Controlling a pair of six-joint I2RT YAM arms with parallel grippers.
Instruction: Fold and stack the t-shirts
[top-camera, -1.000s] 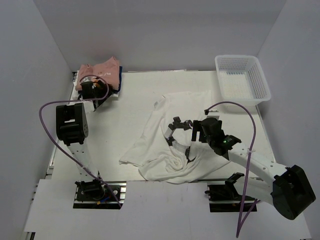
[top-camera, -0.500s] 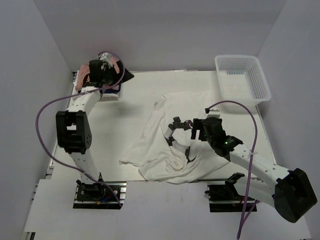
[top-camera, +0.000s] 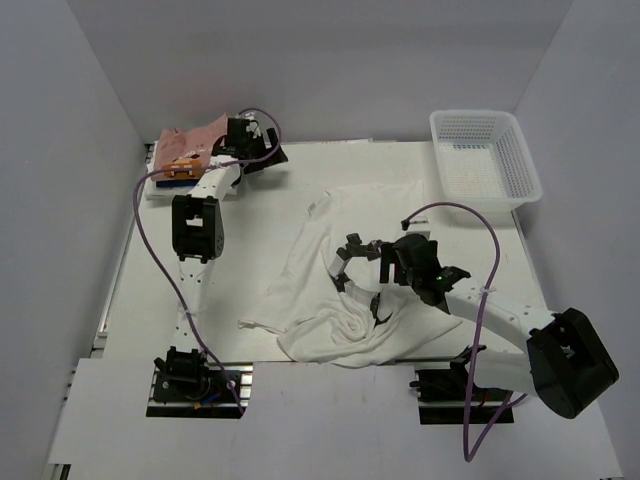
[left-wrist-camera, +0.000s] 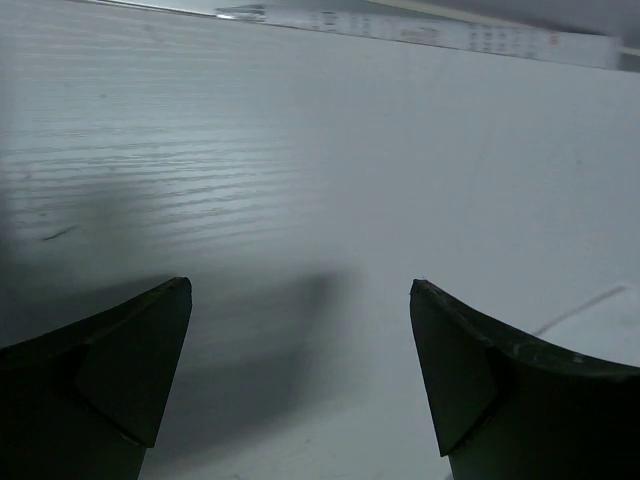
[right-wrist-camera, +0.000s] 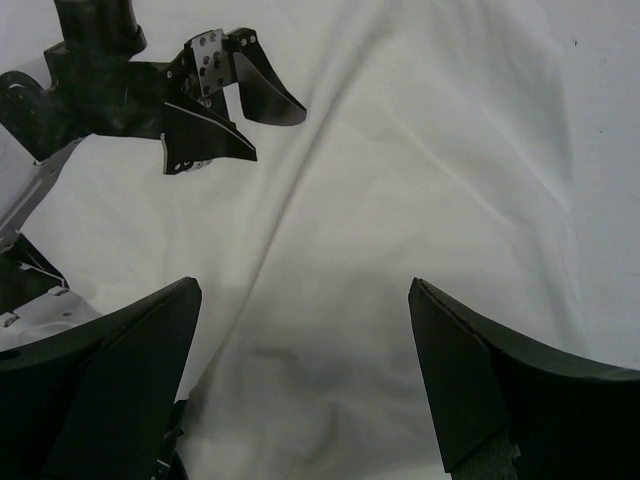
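Note:
A large printed white t-shirt (top-camera: 335, 290) lies crumpled in the middle of the table; it fills the right wrist view (right-wrist-camera: 400, 150). My right gripper (top-camera: 388, 272) hangs open and empty just above it (right-wrist-camera: 303, 285). A stack of folded t-shirts stands at the far left, with the pink one (top-camera: 197, 138) on top and an orange-marked one (top-camera: 178, 168) below. My left gripper (top-camera: 268, 152) is to the right of the stack, near the back edge. It is open and empty over bare table (left-wrist-camera: 300, 284).
A white mesh basket (top-camera: 485, 155) stands at the far right corner. A black and white robot arm is printed on the white shirt just left of my right gripper; it shows in the right wrist view (right-wrist-camera: 205, 105). Grey walls enclose the table.
My left arm has swung from the folded stack at the far left to the right along the back edge. My right arm has barely moved. The white shirt lies as before.

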